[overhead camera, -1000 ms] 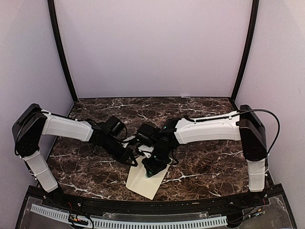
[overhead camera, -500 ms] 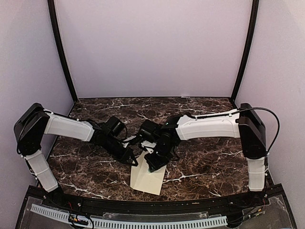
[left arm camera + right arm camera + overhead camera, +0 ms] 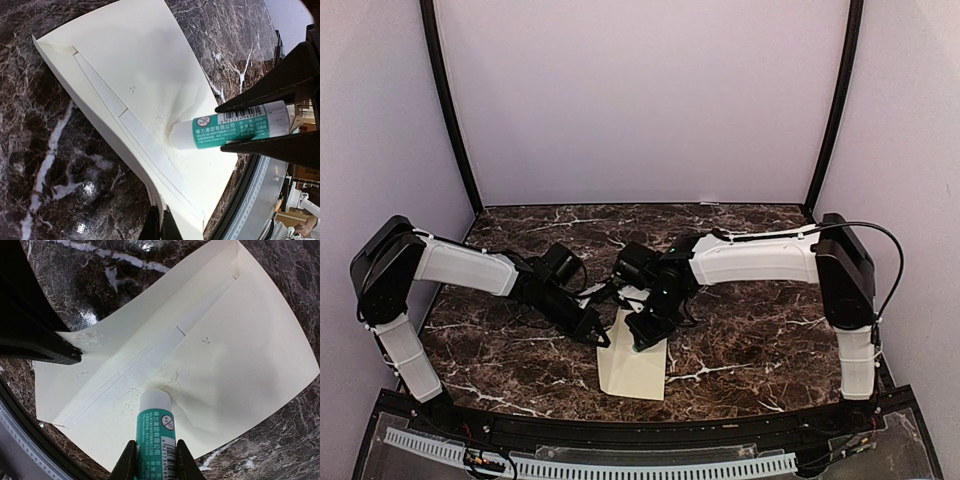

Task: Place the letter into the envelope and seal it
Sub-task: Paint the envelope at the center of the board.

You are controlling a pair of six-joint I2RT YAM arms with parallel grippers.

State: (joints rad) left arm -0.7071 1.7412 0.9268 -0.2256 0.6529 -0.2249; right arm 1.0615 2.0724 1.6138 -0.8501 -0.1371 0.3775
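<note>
To glue the flap well, the right gripper [image 3: 155, 462] should draw the glue stick [image 3: 154, 425] evenly along the strip just ahead of its tip. Light pressure would avoid wrinkling the paper. Its jaws are partly spread, pinching the stick's body, and the stick's tip touches the envelope [image 3: 240, 355]. To its left, the left gripper [image 3: 159, 227], pressed together, holds the envelope's edge between its fingers. The letter is not visible and is probably inside.
</note>
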